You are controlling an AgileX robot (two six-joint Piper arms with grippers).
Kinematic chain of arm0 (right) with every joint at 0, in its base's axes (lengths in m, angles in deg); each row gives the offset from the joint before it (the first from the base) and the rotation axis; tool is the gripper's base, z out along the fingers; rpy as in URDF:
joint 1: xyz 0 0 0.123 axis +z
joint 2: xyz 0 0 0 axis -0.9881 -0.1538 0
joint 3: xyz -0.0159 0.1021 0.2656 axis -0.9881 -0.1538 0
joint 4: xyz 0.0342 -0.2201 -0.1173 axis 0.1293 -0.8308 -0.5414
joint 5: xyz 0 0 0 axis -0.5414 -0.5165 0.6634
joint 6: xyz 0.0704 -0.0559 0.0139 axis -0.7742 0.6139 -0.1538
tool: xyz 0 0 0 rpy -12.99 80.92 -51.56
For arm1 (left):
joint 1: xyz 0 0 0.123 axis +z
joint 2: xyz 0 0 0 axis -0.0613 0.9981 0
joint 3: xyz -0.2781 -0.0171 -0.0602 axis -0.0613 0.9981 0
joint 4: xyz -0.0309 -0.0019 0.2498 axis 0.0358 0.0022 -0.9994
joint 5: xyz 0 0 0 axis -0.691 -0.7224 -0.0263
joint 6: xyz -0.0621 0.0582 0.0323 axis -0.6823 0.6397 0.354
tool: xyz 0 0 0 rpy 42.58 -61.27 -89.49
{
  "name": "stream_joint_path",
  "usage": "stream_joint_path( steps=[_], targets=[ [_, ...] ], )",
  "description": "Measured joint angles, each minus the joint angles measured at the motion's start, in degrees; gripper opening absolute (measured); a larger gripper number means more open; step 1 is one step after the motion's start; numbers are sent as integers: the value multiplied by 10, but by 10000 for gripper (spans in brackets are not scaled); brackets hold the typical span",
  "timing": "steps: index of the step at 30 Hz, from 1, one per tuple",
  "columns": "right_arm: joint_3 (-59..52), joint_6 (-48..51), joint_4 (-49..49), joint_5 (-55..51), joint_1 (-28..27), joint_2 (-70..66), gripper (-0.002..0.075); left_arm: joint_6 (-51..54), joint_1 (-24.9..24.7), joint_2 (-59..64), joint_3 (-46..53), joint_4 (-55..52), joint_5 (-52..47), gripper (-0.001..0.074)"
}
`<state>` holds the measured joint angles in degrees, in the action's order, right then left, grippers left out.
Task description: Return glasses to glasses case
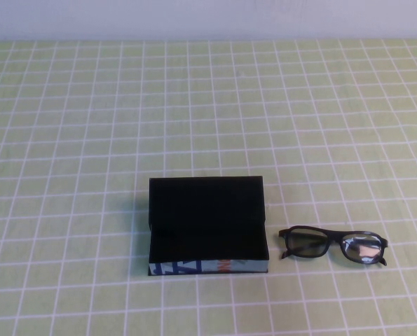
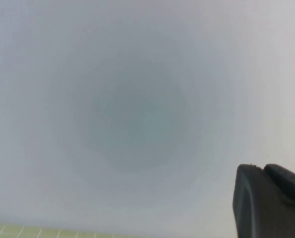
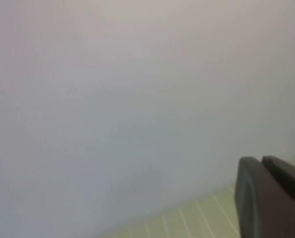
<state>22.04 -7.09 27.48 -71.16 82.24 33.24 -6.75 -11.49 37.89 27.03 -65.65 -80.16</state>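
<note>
Glasses (image 1: 332, 244) are lying on the table just right of the open glasses case (image 1: 207, 225), arms apparently folded. Likely light, stiff, slick plastic with scratch-prone lenses — best pinched at the bridge or frame rim. Right gripper (image 3: 271, 198) is sitting closed, empty, facing the wall; left gripper (image 2: 268, 201) likewise raised — fingers' state unclear.

High view angled down at table (image 1: 68, 105), wrist views facing wall.

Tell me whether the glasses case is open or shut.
Open. The glasses case has its flap lid standing up at the back, baring an empty black lining. The glasses lie on the table to its right.
</note>
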Motion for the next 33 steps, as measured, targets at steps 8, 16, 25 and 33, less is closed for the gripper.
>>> stream_joint_path(
  steps=[8, 16, 25, 33],
  targets=[
    [0, 84, 16, -229, 0, -112, -18, 0, 0, 7, 0, 11, -101, -4],
    [0, 171, 80, -238, 13, -130, -18, -1, 0, 8, 0, 20, -281, -4],
    [0, 469, 272, -236, 52, -141, -18, 242, 0, 60, 0, 206, -356, -4],
    [52, 694, 367, -316, 100, -227, -18, 416, 0, 182, 0, 393, -418, -4]
  ],
)
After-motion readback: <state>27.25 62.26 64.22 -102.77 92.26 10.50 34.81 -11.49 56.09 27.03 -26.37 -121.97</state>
